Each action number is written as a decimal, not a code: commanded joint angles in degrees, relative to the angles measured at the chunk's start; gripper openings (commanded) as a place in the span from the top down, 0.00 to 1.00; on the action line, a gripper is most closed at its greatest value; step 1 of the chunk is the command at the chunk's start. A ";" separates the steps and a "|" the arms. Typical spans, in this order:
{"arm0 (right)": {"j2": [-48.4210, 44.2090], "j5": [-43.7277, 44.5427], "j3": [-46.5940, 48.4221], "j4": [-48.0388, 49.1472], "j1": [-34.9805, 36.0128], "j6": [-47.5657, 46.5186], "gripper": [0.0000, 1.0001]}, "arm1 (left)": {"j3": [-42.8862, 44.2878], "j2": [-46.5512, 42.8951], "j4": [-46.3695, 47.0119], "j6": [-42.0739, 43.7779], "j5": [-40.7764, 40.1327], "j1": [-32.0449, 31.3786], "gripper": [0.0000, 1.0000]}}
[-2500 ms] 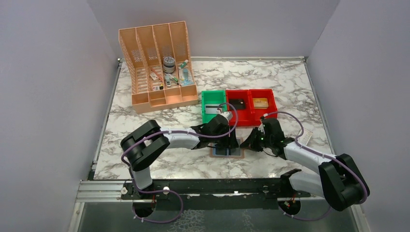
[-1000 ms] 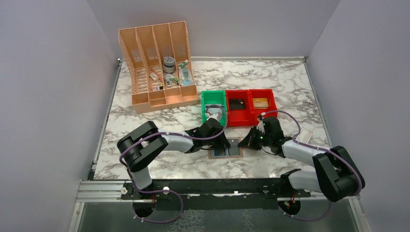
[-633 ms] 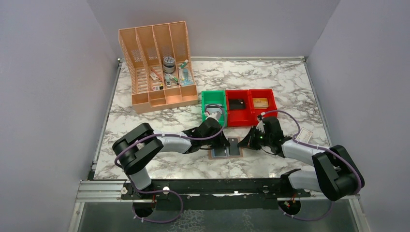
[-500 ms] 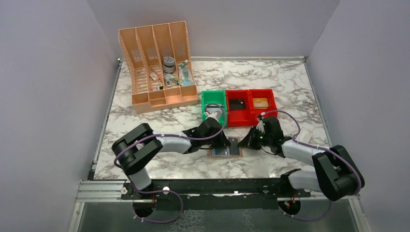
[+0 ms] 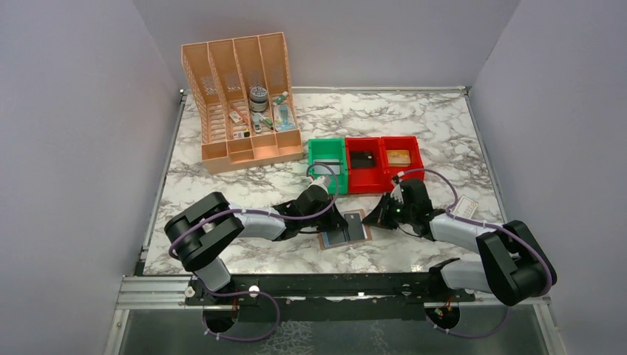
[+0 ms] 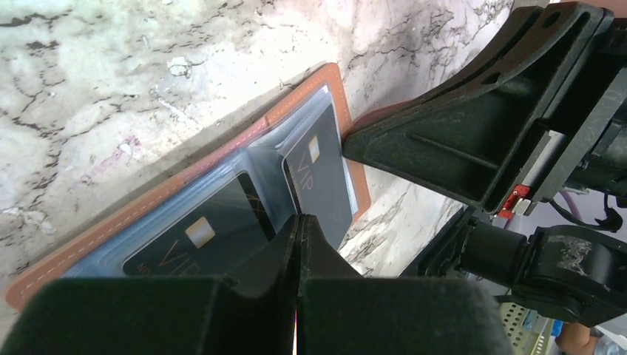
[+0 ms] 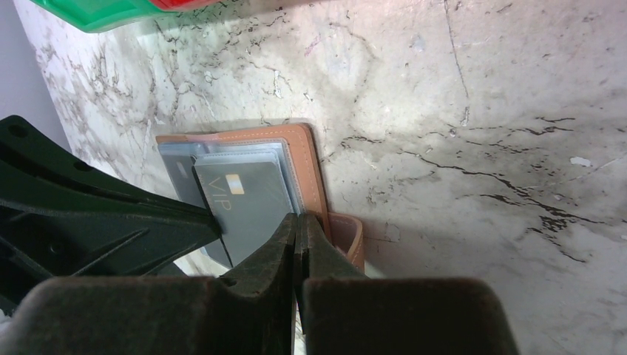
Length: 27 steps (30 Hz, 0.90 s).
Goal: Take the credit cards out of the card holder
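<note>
The card holder (image 5: pixel 344 235) lies open on the marble between both arms, brown rim (image 6: pixel 314 85) round a blue-grey pocketed inside. Two dark credit cards marked VIP sit in its pockets, one on the left (image 6: pixel 200 244), one on the right (image 6: pixel 322 185). My left gripper (image 6: pixel 298 220) (image 5: pixel 336 220) is shut, its tips down at the fold between the cards. My right gripper (image 7: pixel 298 220) (image 5: pixel 378 220) is shut too, its tips on the holder's brown right edge (image 7: pixel 307 177) next to the snap tab (image 7: pixel 351 237). The right card (image 7: pixel 251 203) shows beside it.
A green bin (image 5: pixel 325 159) and two red bins (image 5: pixel 366 159) (image 5: pixel 399 157) stand just behind the holder. A peach file organiser (image 5: pixel 244 96) with small items is at the back left. A small white box (image 5: pixel 467 208) lies by the right arm.
My left gripper has shut and moved slightly to the left. The card holder has skewed a little on the table. The right gripper stays shut at the holder's right edge.
</note>
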 commanded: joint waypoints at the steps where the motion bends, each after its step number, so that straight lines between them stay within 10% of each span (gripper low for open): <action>1: 2.55 3.43 -2.14 -6.42 1.20 -1.73 0.99 | -2.29 -2.44 2.33 -0.48 2.25 0.27 1.00; 18: -8.14 -9.68 2.79 -6.23 1.20 -9.13 0.83 | -2.37 -2.35 2.12 -0.03 2.76 0.70 1.00; 27: 4.41 -11.33 5.84 -9.71 1.37 -11.29 0.81 | -2.29 -2.53 2.18 0.16 3.01 0.80 1.00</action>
